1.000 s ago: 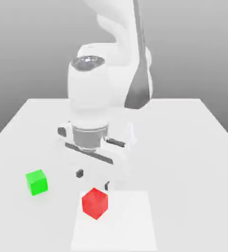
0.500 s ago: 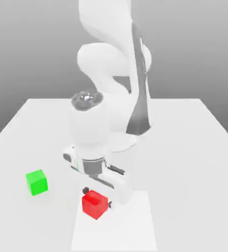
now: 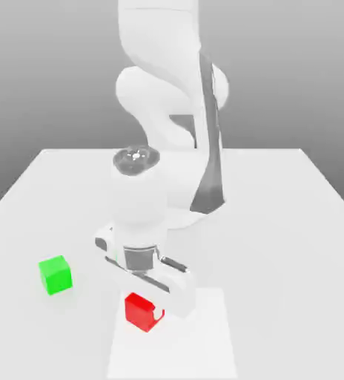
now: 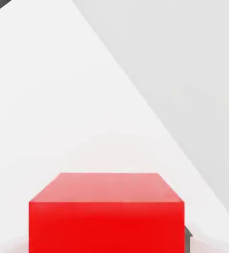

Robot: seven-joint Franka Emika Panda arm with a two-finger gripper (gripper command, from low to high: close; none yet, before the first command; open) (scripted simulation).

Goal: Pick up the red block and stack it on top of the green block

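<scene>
The red block (image 3: 136,312) rests on the white table (image 3: 279,223) near its front edge. My gripper (image 3: 145,306) has come down over it, open, with one finger on each side of the cube. In the hand view the red block (image 4: 106,217) is very close, and a dark fingertip (image 4: 188,238) shows right beside one of its faces. The green block (image 3: 55,274) sits alone on the table, toward the exterior view's left of the red one and apart from it.
The arm's white body (image 3: 167,111) rises from the middle of the table behind the blocks. A paler rectangular patch (image 3: 204,349) marks the table surface under and beside the red block.
The hand has dropped lower and shifted slightly to the exterior view's right, so its fingers now straddle the red block. Neither block has moved.
</scene>
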